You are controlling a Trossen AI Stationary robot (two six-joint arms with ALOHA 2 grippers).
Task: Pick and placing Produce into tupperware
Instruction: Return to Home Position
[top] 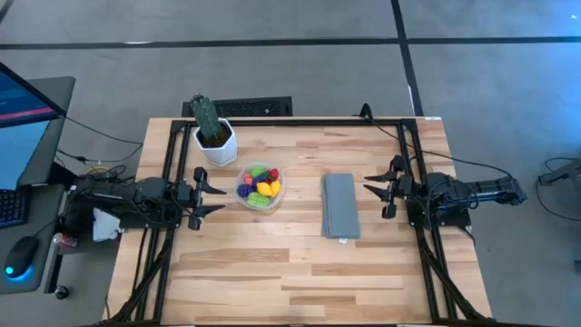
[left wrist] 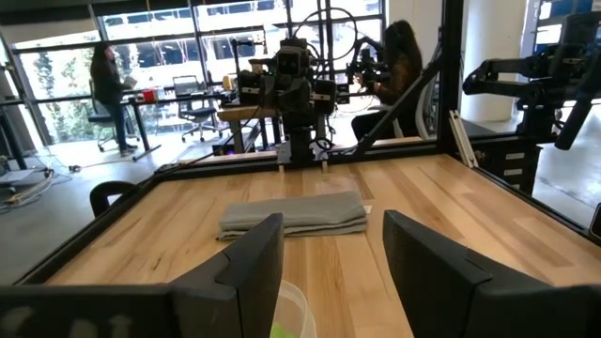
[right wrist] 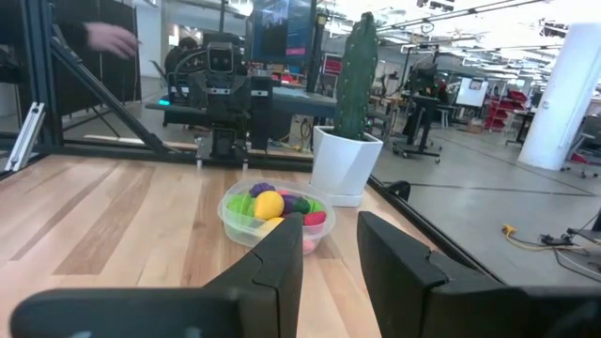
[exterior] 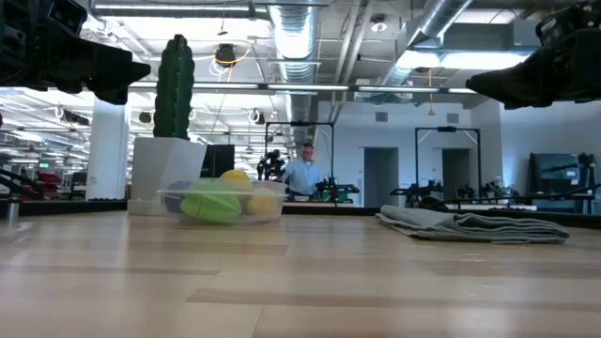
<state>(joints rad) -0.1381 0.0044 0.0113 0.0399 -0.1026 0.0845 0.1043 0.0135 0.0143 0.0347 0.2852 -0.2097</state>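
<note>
Past the right gripper (right wrist: 329,246), dark fingers (right wrist: 277,258) held apart: a clear bowl (right wrist: 237,227) on the wooden table (right wrist: 113,216), heaped with toy produce (right wrist: 269,205) in yellow, green, purple, red and pink. Just beside the bowl, a white pot (right wrist: 346,164) holding a tall green cactus (right wrist: 357,66). Across the table, the left arm (right wrist: 221,94).

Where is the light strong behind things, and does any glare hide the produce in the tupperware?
Low view: ceiling lamps shine from behind, so the left arm and right arm are dark shapes. Left wrist view: bright windows at the back. High view: even light, soft shadows, no glare on the tupperware; the produce shows plainly.
</note>
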